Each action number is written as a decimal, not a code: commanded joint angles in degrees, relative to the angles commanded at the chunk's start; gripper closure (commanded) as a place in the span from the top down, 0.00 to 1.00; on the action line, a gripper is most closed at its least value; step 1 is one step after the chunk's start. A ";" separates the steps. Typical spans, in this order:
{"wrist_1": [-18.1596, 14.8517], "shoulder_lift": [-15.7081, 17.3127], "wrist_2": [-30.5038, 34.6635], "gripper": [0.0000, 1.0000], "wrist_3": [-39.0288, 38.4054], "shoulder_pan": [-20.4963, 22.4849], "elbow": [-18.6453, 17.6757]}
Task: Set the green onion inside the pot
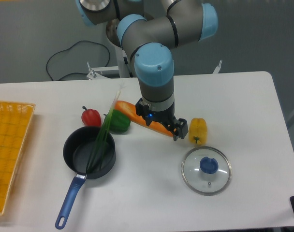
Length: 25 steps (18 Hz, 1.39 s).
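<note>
The green onion (104,131) lies slanted across the pot (69,147). Its dark green end rests inside the pot and its pale end sticks up and out over the far rim toward the back of the table. The pot is a shallow black saucepan with a blue handle (69,198) pointing to the front left. My gripper (161,123) hangs to the right of the pot, over an orange carrot (130,110). Its fingers (178,131) stand apart and hold nothing. The gripper is apart from the onion.
A green bell pepper (120,122) and a red pepper (91,116) sit just behind the pot. A yellow pepper (198,130) is right of the gripper. A glass lid with a blue knob (206,169) lies at the front right. A yellow basket (9,145) stands at the left edge.
</note>
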 joint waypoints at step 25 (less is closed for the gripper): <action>2.46 3.52 -13.10 1.00 -5.52 4.92 -3.87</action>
